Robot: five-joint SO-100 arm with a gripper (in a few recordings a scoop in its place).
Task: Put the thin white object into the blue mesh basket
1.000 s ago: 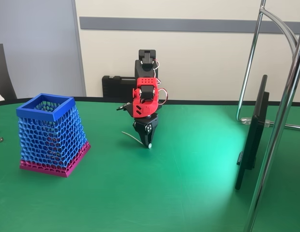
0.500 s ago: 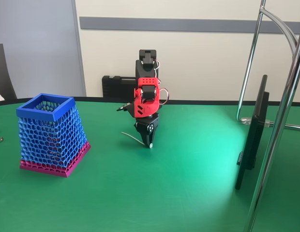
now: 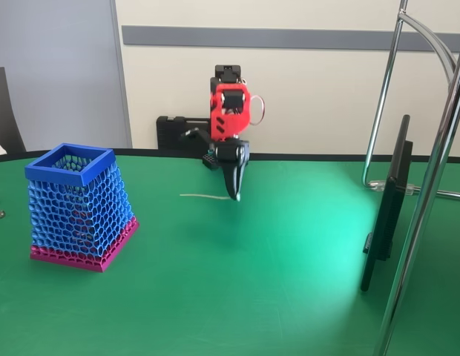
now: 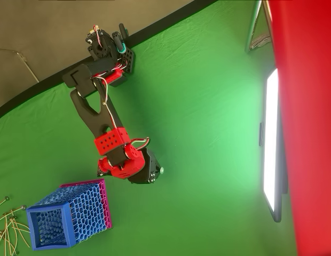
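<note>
Fingers (image 3: 234, 194) are clamped on one end of the thin white stick (image 3: 204, 196), holding it level above the green counter (image 3: 289, 282). The blue mesh basket (image 3: 78, 208) sits open-topped off to the left in the fixed view, so that lift looks meant to clear its rim.

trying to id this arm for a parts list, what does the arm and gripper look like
The arm has black links and a black base block, with bright red printed housings at the wrist, one a flat red plate dotted with small holes. Thin red and white cables loop loosely along the joints. The gripper is black, with two narrow tapering fingers.
</note>
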